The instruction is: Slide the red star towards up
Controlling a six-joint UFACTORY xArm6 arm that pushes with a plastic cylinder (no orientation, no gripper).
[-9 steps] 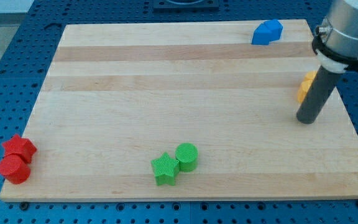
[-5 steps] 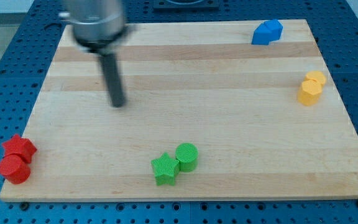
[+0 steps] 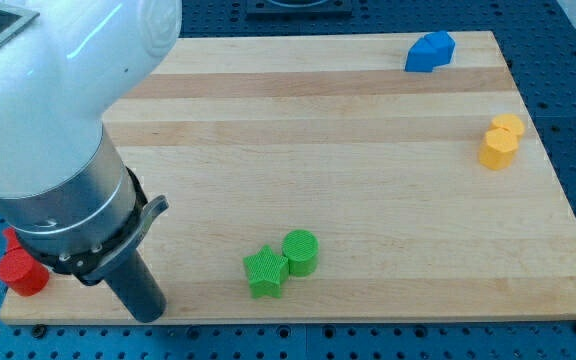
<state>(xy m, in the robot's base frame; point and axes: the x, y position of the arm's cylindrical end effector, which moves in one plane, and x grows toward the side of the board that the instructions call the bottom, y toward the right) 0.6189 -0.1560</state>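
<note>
My tip (image 3: 149, 315) rests on the wooden board (image 3: 368, 180) near its bottom edge, at the view's lower left. The red cylinder (image 3: 20, 272) shows to the left of the tip. The red star (image 3: 10, 238) lies just above that cylinder; only a sliver of it shows, the rest is hidden behind the arm's body. The tip stands to the right of both red blocks and a little lower, with a gap between them.
A green star (image 3: 265, 271) and a green cylinder (image 3: 300, 252) touch each other at bottom centre. Two yellow blocks (image 3: 500, 142) sit at the right edge. Two blue blocks sit at the top right. The arm's white and grey body (image 3: 63, 140) covers the view's left.
The rod has swept from the right edge near the yellow blocks, across the upper left of the board, down to the bottom left. The blocks have not moved.
</note>
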